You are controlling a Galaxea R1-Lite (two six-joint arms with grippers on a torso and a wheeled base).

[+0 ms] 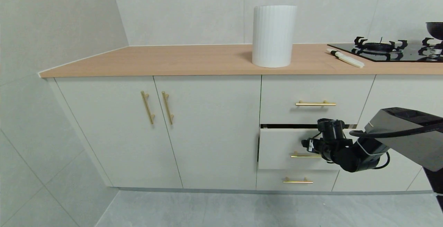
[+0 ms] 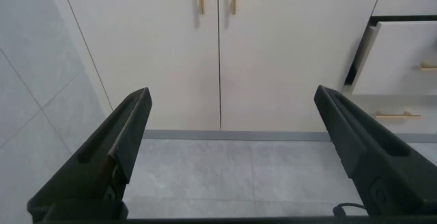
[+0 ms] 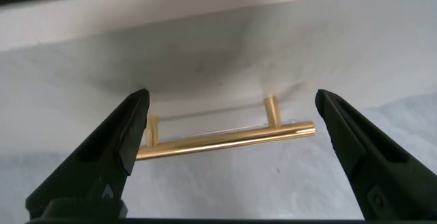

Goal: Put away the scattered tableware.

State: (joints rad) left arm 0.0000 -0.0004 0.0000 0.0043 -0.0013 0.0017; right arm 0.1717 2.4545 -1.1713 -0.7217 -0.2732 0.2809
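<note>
- Our right gripper (image 3: 232, 101) faces the front of the middle drawer (image 1: 282, 147), with its jaws spread wide and nothing between them.
- The drawer's brass handle (image 3: 225, 140) lies straight ahead of those jaws and slightly below their line. Its long axis runs left to right, across the gap from one finger to the other.
- We judge the next move depends on this: the jaws would have to drop a little and push forward before closing around the bar.
- The middle drawer stands pulled out a little, with a dark slot along its top edge. We cannot see what is in it.
- The tableware we can see is one pale utensil (image 1: 345, 58) lying on the counter (image 1: 173, 61), just beside the hob (image 1: 384, 48). Its length runs from far left to near right.
- A white ribbed canister (image 1: 274, 36) stands upright on the counter to the utensil's left. Its contents are hidden from us.
- Our left gripper (image 2: 232, 94) has its jaws apart and empty. It sits low before the double cabinet doors, so the right arm is nearer to both handle and utensil.
</note>
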